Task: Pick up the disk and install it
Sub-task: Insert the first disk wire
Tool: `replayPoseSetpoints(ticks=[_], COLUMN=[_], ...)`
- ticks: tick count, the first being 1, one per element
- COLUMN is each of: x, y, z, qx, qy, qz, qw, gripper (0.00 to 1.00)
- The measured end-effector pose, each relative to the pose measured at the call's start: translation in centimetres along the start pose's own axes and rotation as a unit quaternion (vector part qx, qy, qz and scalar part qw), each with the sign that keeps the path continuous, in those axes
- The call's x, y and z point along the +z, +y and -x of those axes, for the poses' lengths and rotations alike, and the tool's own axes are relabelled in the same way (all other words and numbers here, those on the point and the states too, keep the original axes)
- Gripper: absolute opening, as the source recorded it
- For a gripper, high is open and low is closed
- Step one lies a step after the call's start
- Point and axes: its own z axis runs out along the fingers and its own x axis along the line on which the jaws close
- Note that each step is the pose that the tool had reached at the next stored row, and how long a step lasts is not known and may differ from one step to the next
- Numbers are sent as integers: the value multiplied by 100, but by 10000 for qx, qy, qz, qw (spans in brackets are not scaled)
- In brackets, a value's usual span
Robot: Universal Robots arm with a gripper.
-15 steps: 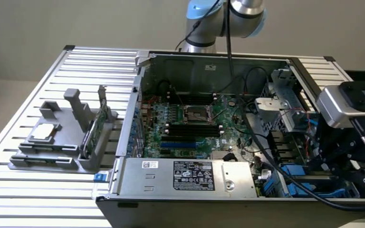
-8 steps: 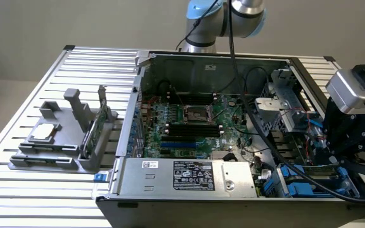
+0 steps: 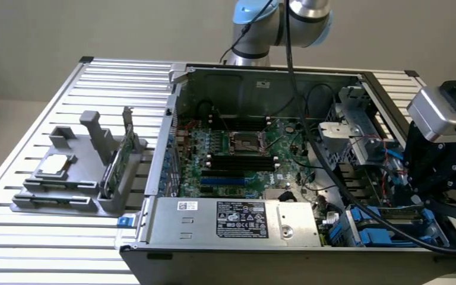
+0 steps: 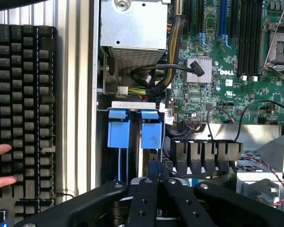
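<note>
While my claw [image 4: 156, 168], tips pressed together, hovers by the disk [image 4: 152, 137] slotted in the near corner of the case [image 3: 252, 267] on the exterior view's right, I fear a skewed push could wedge it crooked or snag cables [image 4: 151, 75].

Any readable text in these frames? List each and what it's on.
"DELL": white print on the motherboard, beside the small heatsink.
Power supply label: print and symbols too small to read.
White sticker next to that label: too small to read.
Keyboard: key legends not legible.
Nothing else can be read.
</note>
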Motion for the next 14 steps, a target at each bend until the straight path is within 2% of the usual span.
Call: replayPoseSetpoints(ticks=[6, 7, 12, 13, 14], x=[0, 0, 0, 0, 0], y=[0, 0, 0, 0, 0], z=[0, 0, 0, 0, 0], qx=[0, 0, 0, 0, 10], qy=[0, 0, 0, 0, 0], qz=[0, 0, -1, -1, -3], qw=[10000, 10000, 10000, 10000, 10000], gripper=[12, 18, 20, 27, 27])
